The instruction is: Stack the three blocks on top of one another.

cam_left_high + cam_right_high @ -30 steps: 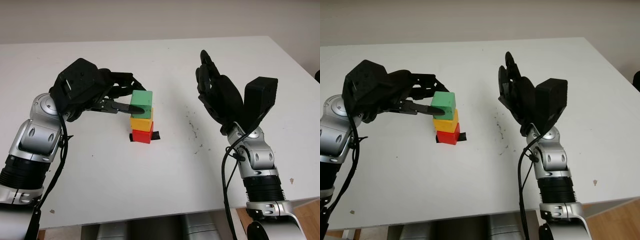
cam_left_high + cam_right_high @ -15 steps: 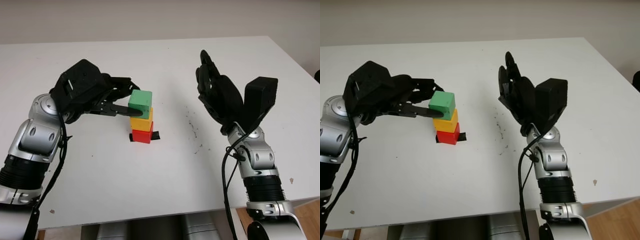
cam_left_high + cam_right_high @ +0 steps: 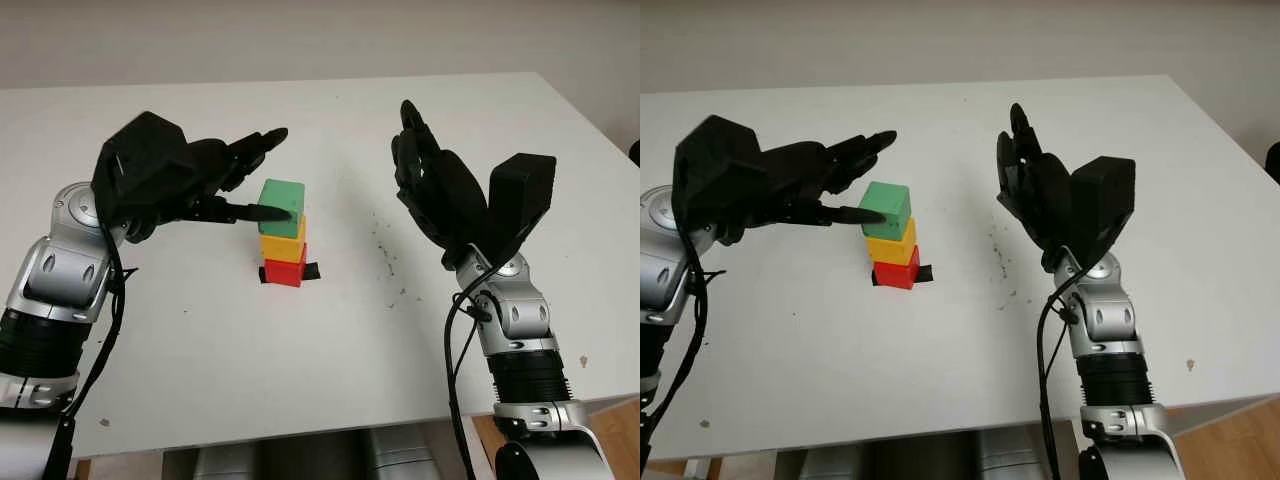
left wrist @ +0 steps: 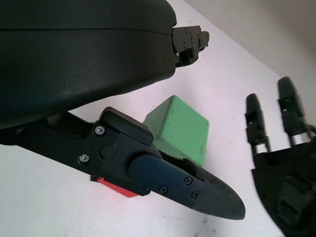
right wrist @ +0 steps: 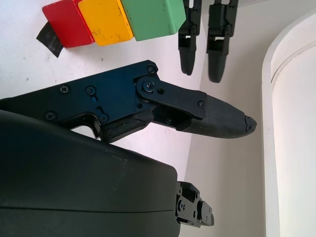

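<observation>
On the white table (image 3: 330, 380), your stack stood finished: green block (image 3: 281, 208) on yellow block (image 3: 282, 246) on red block (image 3: 285, 271). Your left hand (image 3: 215, 185) had just released the green block, fingers (image 3: 258, 146) now open, thumb beside it. Your right hand (image 3: 437, 195) hovered open, well right of the stack.
</observation>
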Action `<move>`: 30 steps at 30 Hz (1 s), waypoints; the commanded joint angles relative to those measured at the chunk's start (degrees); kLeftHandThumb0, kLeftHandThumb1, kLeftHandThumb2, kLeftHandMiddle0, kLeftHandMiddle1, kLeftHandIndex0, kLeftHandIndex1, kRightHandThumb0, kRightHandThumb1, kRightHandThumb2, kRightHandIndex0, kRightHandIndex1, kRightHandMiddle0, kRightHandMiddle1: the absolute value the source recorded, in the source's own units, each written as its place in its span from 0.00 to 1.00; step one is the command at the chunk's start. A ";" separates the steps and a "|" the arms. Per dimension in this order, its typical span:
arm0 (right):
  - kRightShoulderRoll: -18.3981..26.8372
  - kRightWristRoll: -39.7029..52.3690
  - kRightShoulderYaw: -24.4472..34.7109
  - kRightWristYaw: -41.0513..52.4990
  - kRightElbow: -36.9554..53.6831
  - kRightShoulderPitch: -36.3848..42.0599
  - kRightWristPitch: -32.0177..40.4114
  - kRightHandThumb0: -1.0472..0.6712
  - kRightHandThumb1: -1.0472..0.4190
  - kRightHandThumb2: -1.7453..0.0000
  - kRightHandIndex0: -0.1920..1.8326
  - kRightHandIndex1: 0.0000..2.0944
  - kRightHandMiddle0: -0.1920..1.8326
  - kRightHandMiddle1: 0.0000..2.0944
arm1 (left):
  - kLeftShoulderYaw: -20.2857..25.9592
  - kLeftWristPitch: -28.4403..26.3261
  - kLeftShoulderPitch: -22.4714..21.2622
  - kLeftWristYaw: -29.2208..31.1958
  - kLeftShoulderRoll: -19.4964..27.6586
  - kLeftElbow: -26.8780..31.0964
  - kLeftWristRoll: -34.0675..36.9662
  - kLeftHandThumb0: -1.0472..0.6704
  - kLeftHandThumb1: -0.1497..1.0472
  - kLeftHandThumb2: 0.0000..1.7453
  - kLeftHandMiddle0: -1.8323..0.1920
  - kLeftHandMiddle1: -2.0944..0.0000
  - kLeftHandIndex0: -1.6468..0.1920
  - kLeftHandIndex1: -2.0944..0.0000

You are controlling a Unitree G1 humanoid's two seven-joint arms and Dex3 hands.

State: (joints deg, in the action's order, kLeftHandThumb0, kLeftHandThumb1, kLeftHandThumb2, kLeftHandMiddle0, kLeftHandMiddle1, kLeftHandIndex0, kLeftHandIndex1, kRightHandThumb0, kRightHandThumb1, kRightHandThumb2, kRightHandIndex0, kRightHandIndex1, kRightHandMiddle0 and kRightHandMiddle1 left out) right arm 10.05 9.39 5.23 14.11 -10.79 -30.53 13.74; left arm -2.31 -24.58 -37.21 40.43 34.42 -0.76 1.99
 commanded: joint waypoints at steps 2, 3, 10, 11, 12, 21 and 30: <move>0.23 0.12 0.19 0.13 -0.39 -0.97 -0.79 0.18 0.00 0.58 0.00 0.00 0.00 0.00 | 3.55 -0.24 1.42 -0.31 0.66 2.20 2.55 0.02 0.95 0.03 1.00 1.00 1.00 1.00; 0.29 0.18 0.17 0.32 -0.49 -1.00 -0.83 0.18 0.00 0.58 0.00 0.00 0.00 0.00 | 4.66 -0.39 1.86 -0.66 0.74 2.92 3.38 0.01 0.95 0.03 1.00 1.00 1.00 1.00; 0.12 0.31 0.12 0.86 -2.29 -1.74 -1.68 0.18 0.00 0.57 0.00 0.00 0.00 0.00 | 15.44 -1.31 8.22 -10.91 -4.50 9.87 10.42 0.03 1.00 0.40 1.00 1.00 1.00 1.00; -0.01 0.51 0.18 1.06 -2.69 -1.86 -1.89 0.18 0.00 0.58 0.00 0.00 0.00 0.00 | 16.22 -0.92 9.16 -12.44 -5.33 10.76 10.90 0.03 1.00 0.41 1.00 1.00 1.00 1.00; -0.11 0.62 0.16 1.34 -3.25 -1.99 -2.22 0.18 0.00 0.58 0.00 0.00 0.00 0.00 | 17.27 -0.79 10.38 -15.01 -7.01 12.24 11.33 0.03 1.00 0.42 1.00 1.00 1.00 1.00; -0.45 0.69 -0.36 2.34 -5.41 -2.77 -2.86 0.17 0.00 0.58 0.00 0.00 0.00 0.00 | 16.22 9.11 19.52 -29.00 -13.96 16.39 4.86 0.05 1.00 0.42 1.00 1.00 1.00 1.00; -0.66 -0.39 -1.04 2.16 -7.65 -2.37 -5.05 0.16 0.00 0.56 0.00 0.00 0.00 0.00 | 13.15 13.26 25.92 -31.00 -14.65 14.75 -0.44 0.08 1.00 0.46 1.00 1.00 1.00 1.00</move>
State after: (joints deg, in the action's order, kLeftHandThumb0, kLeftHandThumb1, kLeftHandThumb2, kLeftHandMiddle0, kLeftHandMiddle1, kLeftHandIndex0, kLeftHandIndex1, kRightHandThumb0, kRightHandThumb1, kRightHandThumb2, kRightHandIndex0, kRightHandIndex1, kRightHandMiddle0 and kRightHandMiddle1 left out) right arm 9.54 9.19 4.23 16.35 -18.30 -32.18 9.53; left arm 11.55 -12.18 -12.10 9.50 19.65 14.09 2.11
